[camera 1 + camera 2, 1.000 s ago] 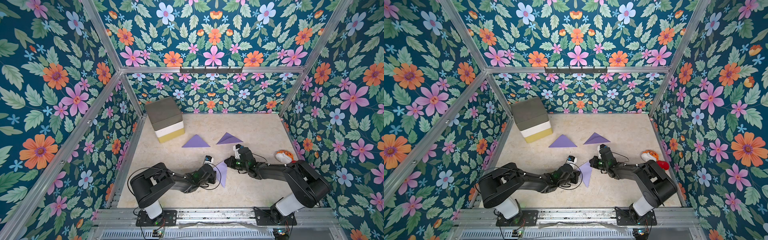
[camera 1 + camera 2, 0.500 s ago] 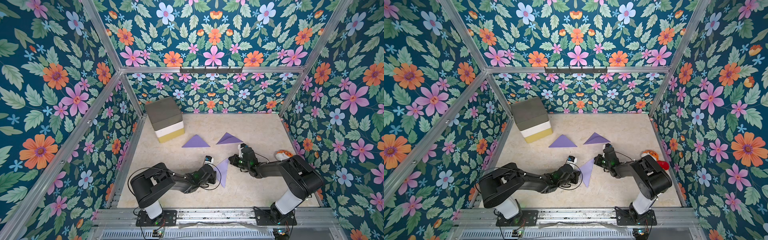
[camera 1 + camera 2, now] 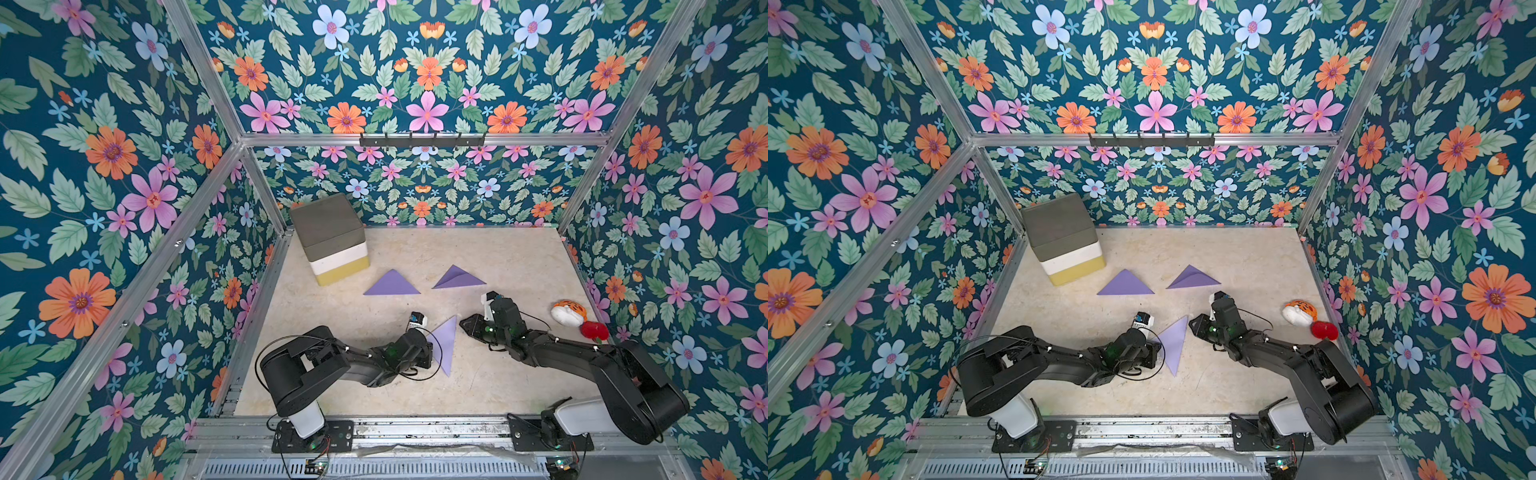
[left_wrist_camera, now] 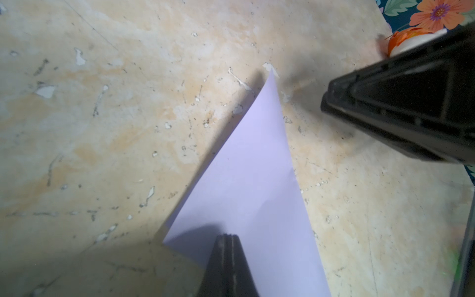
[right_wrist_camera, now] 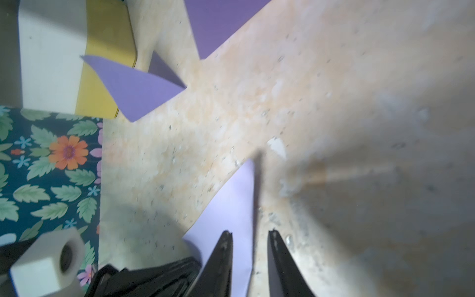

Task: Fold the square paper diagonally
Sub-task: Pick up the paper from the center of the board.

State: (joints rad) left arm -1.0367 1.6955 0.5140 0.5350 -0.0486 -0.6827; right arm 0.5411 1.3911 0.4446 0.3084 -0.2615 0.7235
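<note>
The lilac paper [image 3: 445,345] [image 3: 1174,343] lies folded into a narrow triangle on the table between the arms. My left gripper [image 4: 227,235] is shut, its tips resting on top of the paper [image 4: 252,180] near one corner; in a top view it is at the triangle's left corner [image 3: 432,353]. My right gripper [image 5: 249,232] is open by a small gap, just beside the paper's far tip [image 3: 463,322] [image 3: 1192,322]. The paper's long edge [image 5: 231,205] runs below between its fingers, and nothing is gripped.
Two other folded purple triangles [image 3: 392,284] [image 3: 457,278] lie further back. A stack of grey, white and yellow foam blocks [image 3: 332,237] stands at the back left. A tiger plush [image 3: 569,311] and a red toy [image 3: 594,330] sit by the right wall.
The right gripper's jaws have parted from shut, and its wrist has turned slightly by the paper's tip. The left gripper and the paper have stayed put.
</note>
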